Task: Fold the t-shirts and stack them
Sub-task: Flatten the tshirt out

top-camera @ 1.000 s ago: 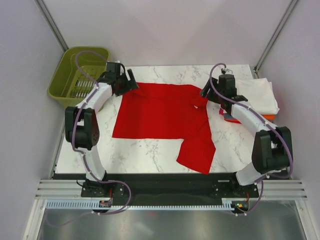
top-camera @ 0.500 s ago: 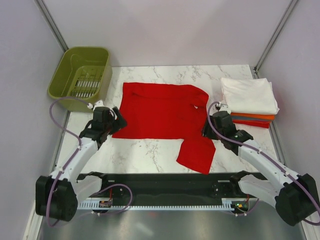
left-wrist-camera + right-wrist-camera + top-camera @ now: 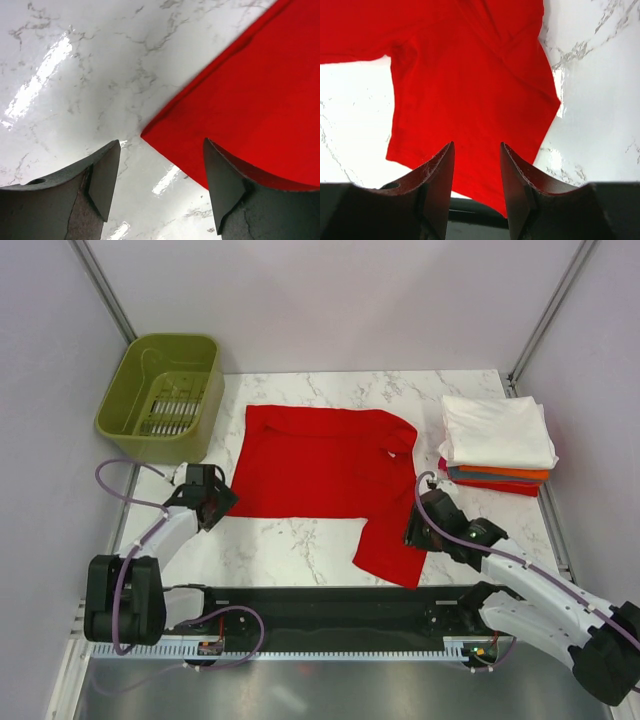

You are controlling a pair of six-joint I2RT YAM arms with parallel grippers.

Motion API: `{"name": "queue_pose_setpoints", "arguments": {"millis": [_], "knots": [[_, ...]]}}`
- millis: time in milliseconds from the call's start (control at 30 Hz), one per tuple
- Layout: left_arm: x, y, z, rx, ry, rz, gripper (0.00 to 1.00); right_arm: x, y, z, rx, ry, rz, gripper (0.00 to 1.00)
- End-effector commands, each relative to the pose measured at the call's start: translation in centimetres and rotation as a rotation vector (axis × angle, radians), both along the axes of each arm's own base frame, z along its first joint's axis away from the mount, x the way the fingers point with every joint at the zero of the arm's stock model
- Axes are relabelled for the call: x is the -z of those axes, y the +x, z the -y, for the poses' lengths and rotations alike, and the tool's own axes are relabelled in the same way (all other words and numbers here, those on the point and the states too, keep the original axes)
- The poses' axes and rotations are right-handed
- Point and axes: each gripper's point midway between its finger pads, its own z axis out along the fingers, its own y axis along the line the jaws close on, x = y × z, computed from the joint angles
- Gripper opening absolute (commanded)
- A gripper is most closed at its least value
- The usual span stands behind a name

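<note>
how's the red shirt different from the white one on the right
The red shirt lies spread out; the white shirt is folded into a rectangle. The red shirt rests on the table; the white shirt tops a pile of folded shirts. Both are plain cloth.

red t-shirt (image 3: 320, 465): matt soft cloth | table (image 3: 290, 545): glossy white marble | basket (image 3: 135, 380): smooth plastic

walls (image 3: 350, 300): plain pale lilac | table (image 3: 300, 540): glossy white marble, glare | posts (image 3: 103, 290): metal, corners | basket (image 3: 115, 405): olive-green, far-left
</note>
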Motion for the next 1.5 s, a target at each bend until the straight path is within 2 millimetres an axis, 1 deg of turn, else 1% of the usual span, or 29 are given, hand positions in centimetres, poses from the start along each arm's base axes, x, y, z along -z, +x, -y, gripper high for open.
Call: {"name": "queue_pose_setpoints", "arguments": {"millis": [0, 33, 200, 300, 333, 367, 400, 467, 600, 667, 733, 833, 1000, 1067, 1200, 1300, 1333, 1400, 1467], "knots": [[-0.7, 1.8, -0.7, -0.099, -0.03, 0.039, 0.73, -0.6, -0.6, 0.2, 0.042, 0.03, 0.015, 0.49], [-0.2, 1.9, -0.7, -0.103, -0.03, 0.018, 0.73, -0.6, -0.7, 0.1, 0.042, 0.031, 0.015, 0.49], [-0.1, 3.1, -0.5, -0.113, -0.045, 0.013, 0.7, 0.3, -1.7, 0.2, 0.028, 0.017, -0.034, 0.49], [0.4, 3.3, -0.3, -0.12, -0.058, -0.003, 0.68, 0.3, -2.2, 0.4, 0.038, 0.01, -0.048, 0.5], [0.7, 3.2, -0.2, -0.123, -0.063, -0.013, 0.67, 0.2, -2.2, 0.6, 0.054, 0.01, -0.049, 0.51], [0.9, 3.2, -0.1, -0.125, -0.068, -0.02, 0.64, 0.1, -2.3, 0.7, 0.065, 0.011, -0.048, 0.57], [1.2, 3.0, 0.1, -0.128, -0.082, -0.03, 0.63, 0.1, -2.6, 1.0, 0.071, 0.0, -0.059, 0.59], [1.7, 2.6, 0.3, -0.128, -0.092, -0.047, 0.62, 0.1, -2.8, 1.2, 0.086, -0.004, -0.071, 0.62], [2.3, 1.2, -0.2, -0.164, -0.085, -0.058, 0.61, 0.1, -3.4, 1.5, 0.082, -0.027, -0.11, 0.61], [2.3, 0.8, -0.4, -0.168, -0.076, -0.057, 0.61, 0.1, -3.4, 1.4, 0.081, -0.026, -0.111, 0.6], [2.4, 0.3, -0.2, -0.159, -0.085, -0.066, 0.6, -0.1, -3.4, 1.4, 0.084, -0.018, -0.106, 0.59], [2.4, 0.0, -0.1, -0.155, -0.09, -0.068, 0.59, -0.2, -3.3, 1.3, 0.085, -0.013, -0.102, 0.58], [2.5, -1.1, -0.8, -0.181, -0.059, -0.091, 0.59, -0.1, -3.5, 1.4, 0.078, -0.023, -0.112, 0.58], [2.3, -1.2, -1.1, -0.186, -0.042, -0.089, 0.59, -0.2, -3.5, 1.5, 0.078, -0.027, -0.113, 0.58], [2.4, -1.6, -1.1, -0.185, -0.041, -0.093, 0.58, -0.1, -3.4, 1.4, 0.08, -0.021, -0.108, 0.58], [2.8, -1.7, -0.6, -0.16, -0.061, -0.089, 0.55, -0.1, -3.4, 1.4, 0.08, -0.02, -0.106, 0.57], [2.7, -1.3, -0.5, -0.157, -0.067, -0.072, 0.54, -0.1, -3.4, 1.4, 0.079, -0.021, -0.108, 0.57], [3.1, -1.3, -0.4, -0.157, -0.07, -0.075, 0.48, 0.0, -3.5, 1.4, 0.078, -0.02, -0.11, 0.57], [3.1, -0.6, -0.3, -0.154, -0.076, -0.059, 0.42, -0.1, -3.5, 1.3, 0.079, -0.012, -0.11, 0.57]]}}
